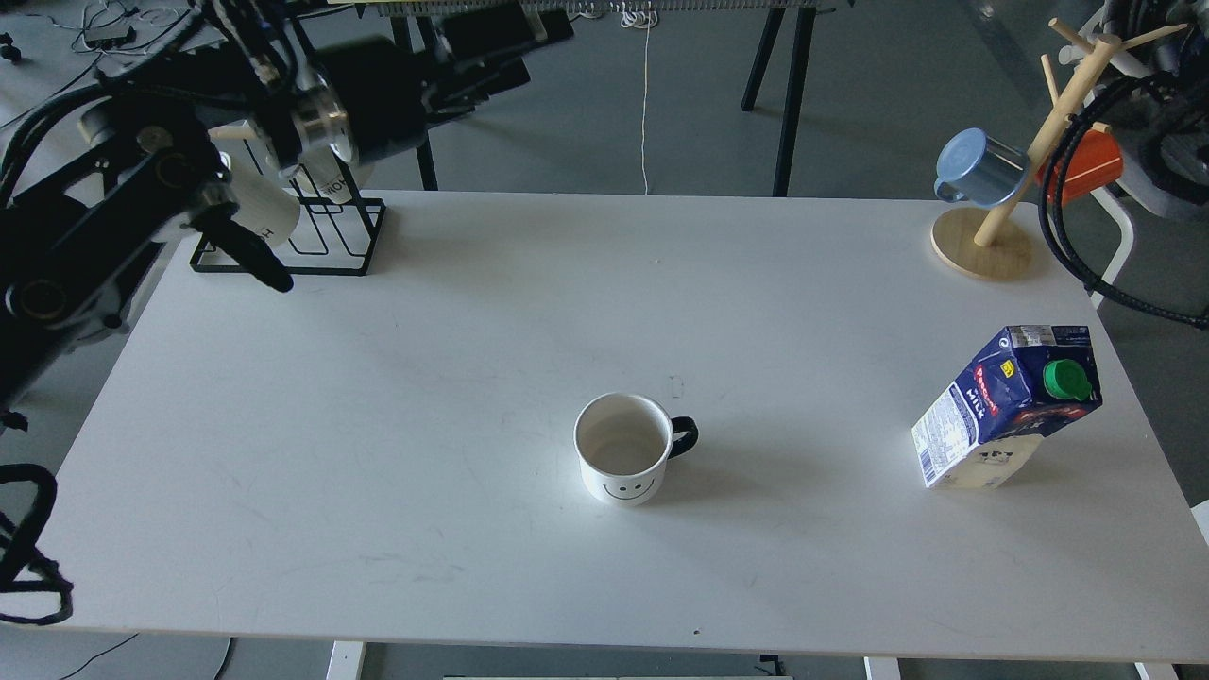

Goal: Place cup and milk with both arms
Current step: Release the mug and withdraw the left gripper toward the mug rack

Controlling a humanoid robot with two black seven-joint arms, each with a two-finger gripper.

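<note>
You have a white rectangular tabletop (397,397). Near its right edge stands the dark blue gable-top milk carton (1006,406); the white smiley-face ceramic cup (623,449) sits upright at centre. Left pincer (472,71) is dark, state indeterminate. Right pincer is out of view.

white cup (623,451) with black smiley and handle; dark blue milk (1006,406), green cap, red label; white table (378,425).

The left arm (104,217) is matte black with round joint housings, a shiny silver metal collar (321,118) near its wrist, black cables looped alongside, and a slim black finger-like tip (250,255).
</note>
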